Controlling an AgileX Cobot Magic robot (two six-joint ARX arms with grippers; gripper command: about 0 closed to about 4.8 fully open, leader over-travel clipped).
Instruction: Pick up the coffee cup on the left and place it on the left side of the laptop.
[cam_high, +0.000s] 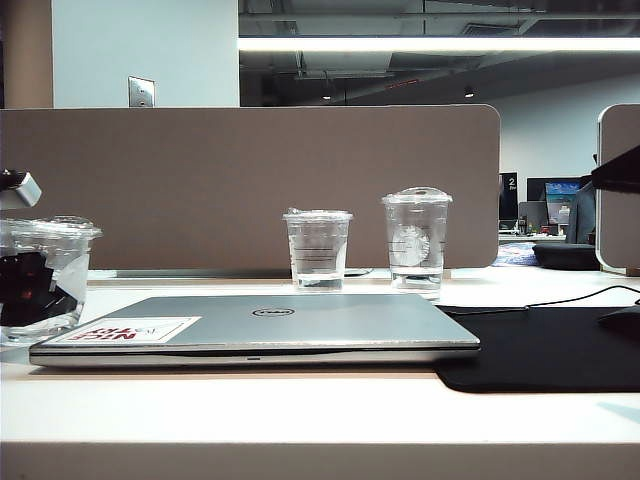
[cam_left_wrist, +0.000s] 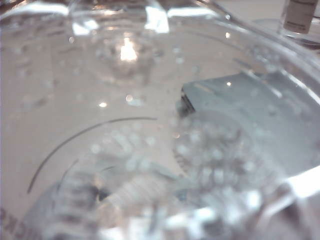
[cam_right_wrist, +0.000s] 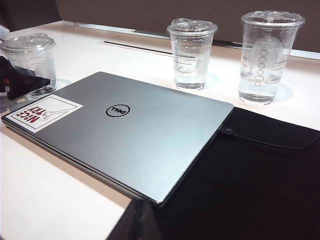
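Currently the left gripper (cam_high: 25, 285) is being seen at the far left edge of the exterior view, its dark fingers (cam_high: 30, 275) showing through the clear wall of the coffee cup (cam_high: 45, 275), one on each side, so the cup is being pinched between them. The cup is being kept just beside the left end of the laptop (cam_high: 270, 325), low at the table (cam_high: 300, 410); whether its base is touching the surface cannot be told. From the left wrist view, the cup's wet plastic (cam_left_wrist: 125, 100) is filling nearly the whole picture, with a corner of the laptop (cam_left_wrist: 260, 115) showing through it.

Of the right gripper, nothing but a dark edge is being shown in its own wrist view, but its claw is shut on nothing.

Three lidded clear cups are being counted: the coffee cup (cam_right_wrist: 31, 62), a mid-height cup (cam_right_wrist: 191, 52) and a tall cup (cam_right_wrist: 267, 55). One laptop (cam_right_wrist: 125, 130) and one black mat (cam_right_wrist: 250, 180) are lying there.
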